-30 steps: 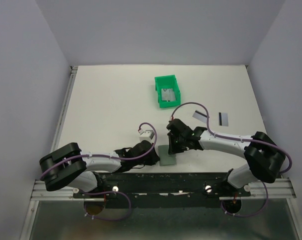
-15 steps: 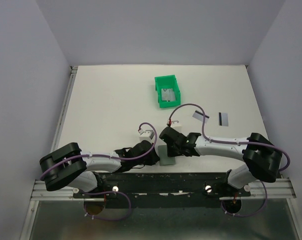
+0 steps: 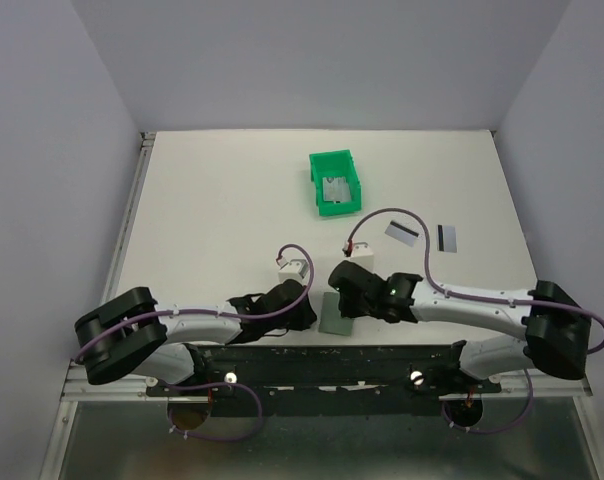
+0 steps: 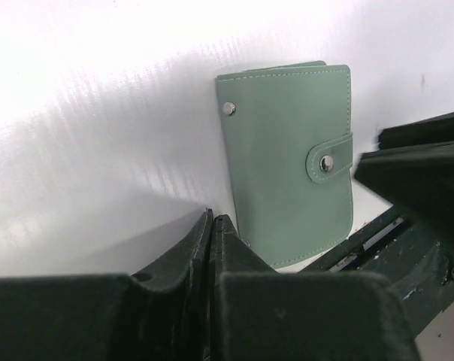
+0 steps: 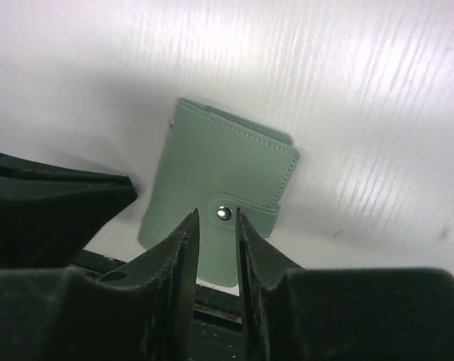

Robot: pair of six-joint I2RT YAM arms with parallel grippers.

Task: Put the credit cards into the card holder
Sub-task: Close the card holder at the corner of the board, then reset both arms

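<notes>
right gripper (image 5: 213, 219): fingers cracked open a bit, gripping nothing, lined up on the snap tab (image 5: 251, 207), I'd guess to pop it
left gripper (image 4: 212, 219): pinched shut, empty, tips right beside the card holder (image 4: 287, 165), probably bracing it
card holder: closed, flat between both grippers
pose: both come in low, nearly nose to nose
credit cards (image 3: 400, 231): two loose, well apart from the holder

Lab robot cell: white worktop (image 3: 212, 200) boxed by plain grey walls (image 3: 52, 150) (9, 12, 3 o'clock); left arm (image 3: 197, 320) and right arm (image 3: 482, 303) bolted to an aluminium rail (image 3: 312, 388) at 6 o'clock.
</notes>
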